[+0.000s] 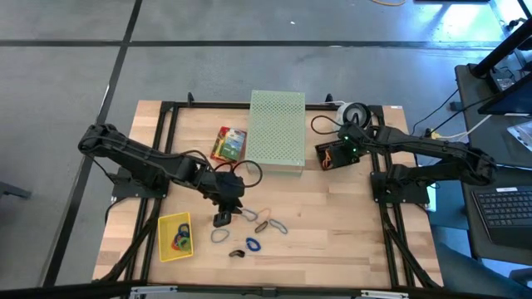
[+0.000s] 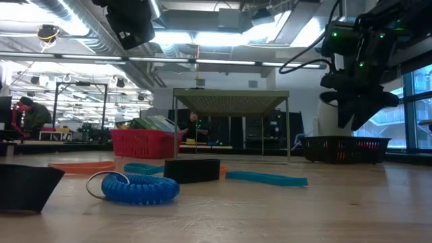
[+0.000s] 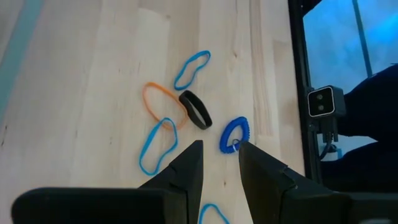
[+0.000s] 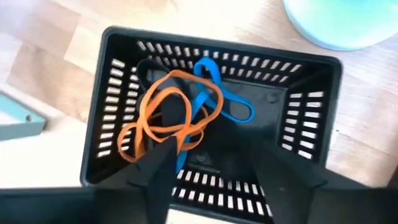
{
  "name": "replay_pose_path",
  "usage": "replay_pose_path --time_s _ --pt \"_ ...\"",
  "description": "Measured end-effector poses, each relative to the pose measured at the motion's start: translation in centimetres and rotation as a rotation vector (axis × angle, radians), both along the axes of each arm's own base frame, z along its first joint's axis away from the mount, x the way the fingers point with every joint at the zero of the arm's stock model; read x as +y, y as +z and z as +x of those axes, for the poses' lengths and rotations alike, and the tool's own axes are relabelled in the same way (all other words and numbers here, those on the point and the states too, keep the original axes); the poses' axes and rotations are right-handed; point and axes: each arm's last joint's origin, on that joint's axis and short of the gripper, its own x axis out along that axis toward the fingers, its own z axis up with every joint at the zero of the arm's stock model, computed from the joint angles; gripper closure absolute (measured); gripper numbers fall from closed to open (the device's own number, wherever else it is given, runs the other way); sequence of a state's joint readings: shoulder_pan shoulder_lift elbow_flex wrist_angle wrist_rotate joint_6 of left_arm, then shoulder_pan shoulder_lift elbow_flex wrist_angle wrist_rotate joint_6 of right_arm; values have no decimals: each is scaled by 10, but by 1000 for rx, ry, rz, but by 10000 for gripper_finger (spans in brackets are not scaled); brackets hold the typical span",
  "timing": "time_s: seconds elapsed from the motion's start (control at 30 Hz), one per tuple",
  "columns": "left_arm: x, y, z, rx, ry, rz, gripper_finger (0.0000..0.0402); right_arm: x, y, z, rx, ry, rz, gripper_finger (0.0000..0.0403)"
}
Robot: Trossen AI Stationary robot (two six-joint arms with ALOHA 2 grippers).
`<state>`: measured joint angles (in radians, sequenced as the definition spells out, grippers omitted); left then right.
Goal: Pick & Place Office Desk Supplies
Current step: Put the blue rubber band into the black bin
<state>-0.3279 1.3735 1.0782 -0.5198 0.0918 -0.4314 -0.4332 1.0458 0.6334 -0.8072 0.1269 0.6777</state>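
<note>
Right gripper [image 4: 214, 165] hangs over the black basket [image 4: 106, 93], fingers apart and holding nothing.
Orange bands [image 4: 165, 112] and a blue band [image 4: 214, 93] lie inside that basket. The left gripper [image 3: 217, 162] hangs over loose bands on the bench [image 3: 93, 74], fingers a little apart and empty, near a blue coil band [image 3: 235, 134].

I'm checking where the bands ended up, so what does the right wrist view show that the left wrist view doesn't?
Only the right wrist view: the right tool, open, above a black slotted basket that holds orange bands and a blue band.

Only the left wrist view: the left tool over loose supplies on the table, namely blue loops, an orange loop, a black band and a blue coiled ring.

Both: the wooden tabletop, and orange and blue bands.
</note>
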Motion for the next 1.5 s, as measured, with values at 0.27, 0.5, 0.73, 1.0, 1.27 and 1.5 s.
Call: replay_pose_path --time_s 0.27,0.5,0.73,1.0,1.27,1.5 --pt "-3 -3 1 15 -29 -18 304 0 1 1 -10 -38 -1 154" --pt "-6 -30 16 70 -80 105 304 10 42 17 -156 57 -31 179" --pt "-2 -61 35 150 -162 82 304 34 117 25 -420 163 -103 210" --pt "-4 -83 51 137 -272 27 303 64 159 21 -551 272 -147 239" --pt "-21 -84 55 43 -456 -55 303 82 169 -3 -612 251 -132 257" --pt "-38 -84 54 40 -363 -44 303 89 171 -9 -628 259 -133 267"
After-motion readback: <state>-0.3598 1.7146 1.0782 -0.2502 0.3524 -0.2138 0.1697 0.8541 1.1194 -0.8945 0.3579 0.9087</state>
